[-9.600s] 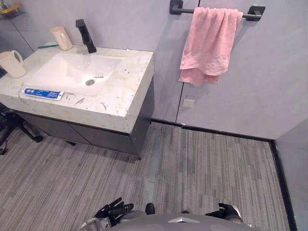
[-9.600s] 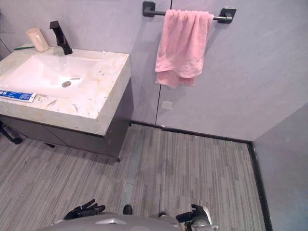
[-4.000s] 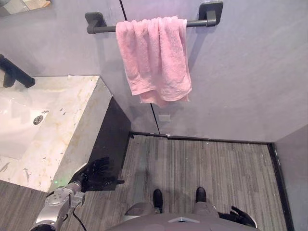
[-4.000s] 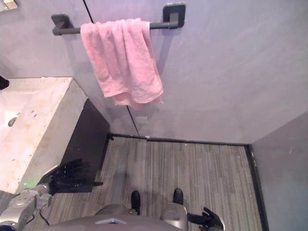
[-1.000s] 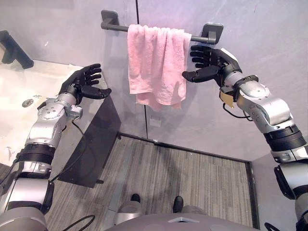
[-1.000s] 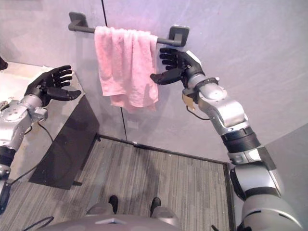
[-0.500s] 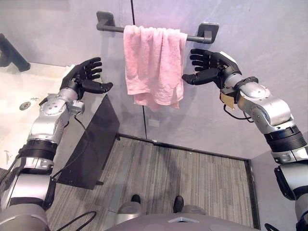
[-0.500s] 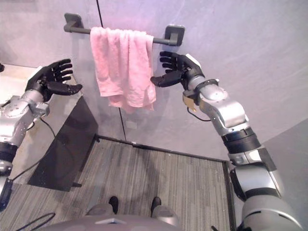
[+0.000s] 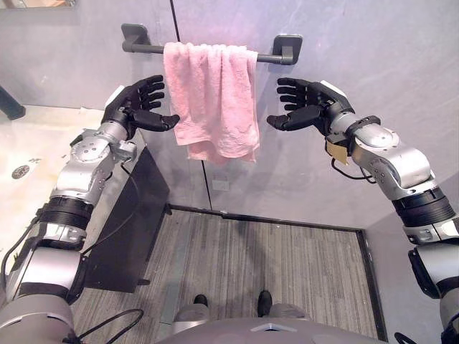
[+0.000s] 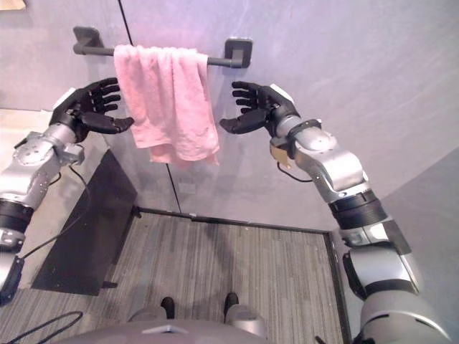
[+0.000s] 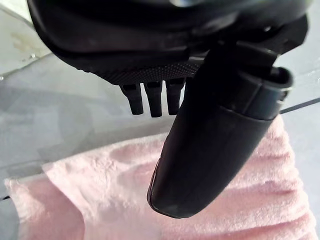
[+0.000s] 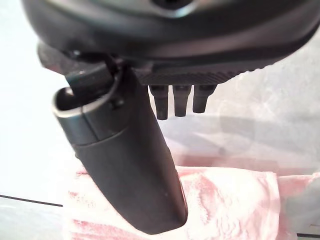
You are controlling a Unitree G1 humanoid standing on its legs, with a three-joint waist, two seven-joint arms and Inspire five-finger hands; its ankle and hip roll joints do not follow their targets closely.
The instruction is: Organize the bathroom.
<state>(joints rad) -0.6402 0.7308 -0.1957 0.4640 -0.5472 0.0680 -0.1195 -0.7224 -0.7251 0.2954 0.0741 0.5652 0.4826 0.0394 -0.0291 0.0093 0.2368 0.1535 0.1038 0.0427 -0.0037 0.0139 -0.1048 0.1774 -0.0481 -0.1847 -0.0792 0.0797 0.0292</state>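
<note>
Pink towel [image 9: 212, 100] hangs bunched over a dark wall bar [image 9: 270, 58], draped over the bar's middle, lower edge uneven. Left hand [image 9: 136, 106] is raised just left of the towel, fingers spread and relaxed, thumb tip close to the cloth edge; contact cannot be judged. Right hand [image 9: 310, 105] is raised to the towel's right, fingers apart, holding nothing, clear of the cloth. Pale counter [image 9: 29, 154] sits at far left, above a dark cabinet side [image 9: 140, 208].

The towel [image 9: 211, 97] covers the middle of the rail [image 9: 269, 57]. Left of the towel, the counter [image 9: 43, 154] runs off the edge.
</note>
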